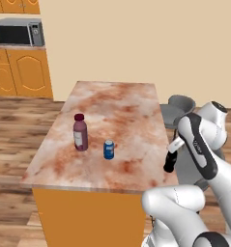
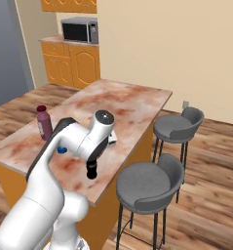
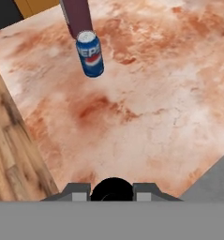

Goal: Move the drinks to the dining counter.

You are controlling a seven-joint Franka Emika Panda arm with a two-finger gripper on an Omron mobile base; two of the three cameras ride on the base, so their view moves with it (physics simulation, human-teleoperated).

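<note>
Standing upright on the dining counter point(image 1: 129, 103), toward its near left part: the bottle point(image 1: 80, 132), dark maroon with a maroon cap and a pale label. Sitting just beside it, nearer the arm's side and apart from it: the blue can point(image 1: 108, 149), also upright, white lettering facing the hand camera. Showing in the hand view as the can point(image 3: 90, 54) whole, with the bottle point(image 3: 76, 16) behind it cut off by the top edge, cap and label lost.

Hanging over the near right edge of the counter, well apart from both drinks: the gripper point(image 1: 169, 165), pointing down, closed around a black bottle. Reading as one dark stub in the left base view, fingers not separable there. Appearing in the right base view as a dark tip point(image 2: 91, 172) above the marbled top, under the white wrist.

Covering most of the can in the right base view: the forearm, leaving just a blue sliver point(image 2: 62, 150) beside the bottle point(image 2: 44, 122).

Tucking against the counter's right side: two grey stools point(image 2: 149, 185), partly masked by the arm in the left base view. Sitting on the far worktop, small and blurred: a microwave point(image 1: 19, 32).
</note>
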